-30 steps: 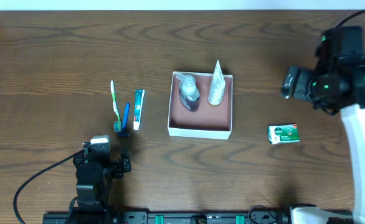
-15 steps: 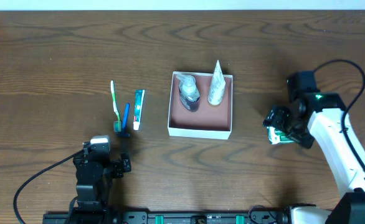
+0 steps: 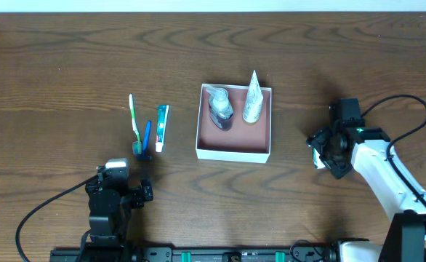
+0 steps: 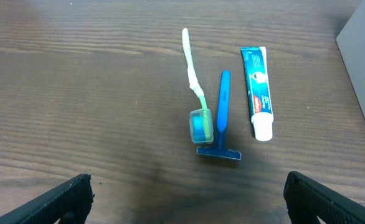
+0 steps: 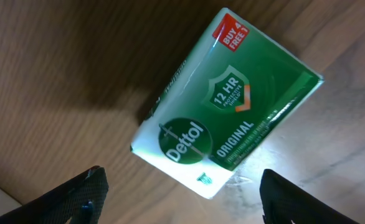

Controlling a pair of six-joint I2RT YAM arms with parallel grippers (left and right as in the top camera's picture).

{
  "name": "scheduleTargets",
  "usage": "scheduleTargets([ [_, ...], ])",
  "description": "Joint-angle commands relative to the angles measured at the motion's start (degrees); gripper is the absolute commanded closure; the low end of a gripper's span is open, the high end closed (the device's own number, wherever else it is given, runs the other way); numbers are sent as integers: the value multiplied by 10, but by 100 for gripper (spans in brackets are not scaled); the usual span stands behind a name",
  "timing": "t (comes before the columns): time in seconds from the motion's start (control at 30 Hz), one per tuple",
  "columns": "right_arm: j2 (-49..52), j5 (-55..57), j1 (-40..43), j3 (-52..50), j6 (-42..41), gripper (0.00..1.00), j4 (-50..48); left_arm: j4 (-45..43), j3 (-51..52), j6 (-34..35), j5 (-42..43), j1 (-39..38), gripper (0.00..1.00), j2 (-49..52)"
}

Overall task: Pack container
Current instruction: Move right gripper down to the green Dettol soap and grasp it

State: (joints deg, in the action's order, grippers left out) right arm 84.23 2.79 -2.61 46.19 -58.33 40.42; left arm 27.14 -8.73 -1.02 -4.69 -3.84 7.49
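The container, a square white-walled box with a reddish-brown inside, sits mid-table and holds a clear bottle and a white tube. The green soap box lies flat on the table right of it. My right gripper is open, hovers just over the soap box and hides most of it from overhead. In the right wrist view its fingers straddle the box's near edge without touching it. My left gripper is open and empty near the front left edge.
A green-white toothbrush, a blue razor and a toothpaste tube lie side by side left of the container, ahead of the left gripper. The container's white wall shows at the left wrist view's right edge.
My right arm has swung in from the back right and come down over the green soap box, and it now covers the box in the overhead view. The left arm has not moved.
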Motion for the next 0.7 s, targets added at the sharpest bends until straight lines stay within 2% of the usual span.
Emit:
scheduleTargets([
  [0.0,24,1,18,-6,-40,20,-15,2,10,9,-2,3,2,-3],
  [0.17,71,-2,35,-6,-44,23,-33,2,10,9,-2,3,2,-3],
  [0.3,87,-3,42,-6,-43,38,-39,2,10,9,-2,3,2,-3],
  [0.4,86,-12,42,-5,-4,39,-51,2,10,9,-2,3,2,-3],
  [0.57,85,-20,42,-2,66,66,-56,2,10,9,-2,3,2,-3],
  [0.67,85,-20,42,-1,103,74,-50,2,10,9,-2,3,2,-3],
])
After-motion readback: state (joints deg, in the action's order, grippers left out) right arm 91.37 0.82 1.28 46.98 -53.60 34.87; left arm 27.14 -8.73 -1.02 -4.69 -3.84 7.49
